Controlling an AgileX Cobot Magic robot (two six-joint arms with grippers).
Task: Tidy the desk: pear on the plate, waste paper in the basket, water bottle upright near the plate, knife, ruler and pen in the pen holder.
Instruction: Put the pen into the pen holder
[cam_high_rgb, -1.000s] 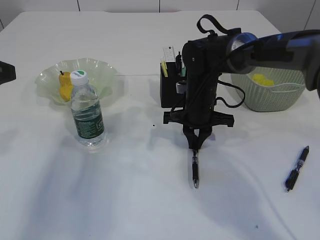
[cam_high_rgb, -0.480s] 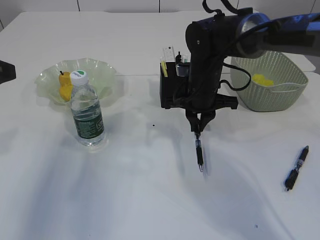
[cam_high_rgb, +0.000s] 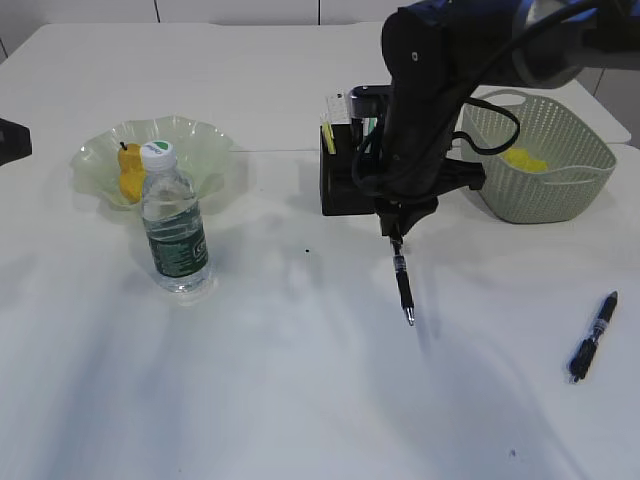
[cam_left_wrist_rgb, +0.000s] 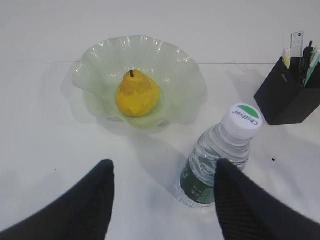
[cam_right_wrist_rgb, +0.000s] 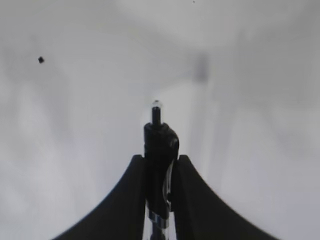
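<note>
White bench (cam_high_rgb: 250, 380): pear (cam_high_rgb: 130, 172) on plate (cam_high_rgb: 200, 150), water bottle (cam_high_rgb: 175, 225) upright beside it; left hand (cam_left_wrist_rgb: 162, 192) spread wide; right hand (cam_high_rgb: 397, 232) clenched on a hanging pen (cam_high_rgb: 403, 288) by pen holder (cam_high_rgb: 345, 180); basket (cam_high_rgb: 560, 190)

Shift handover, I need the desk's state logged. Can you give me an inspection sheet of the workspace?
Surface: white table, one small dark speck.
Job's things: pear on plate; bottle upright beside plate; paper in basket; ruler in holder; one pen held, tip down, above table; second pen lying at right.
Clutter: nothing seen.
Grippers: right gripper shut on pen; left gripper open, empty.
Cables: black cable looped on right arm.
Surroundings: nothing seen.
</note>
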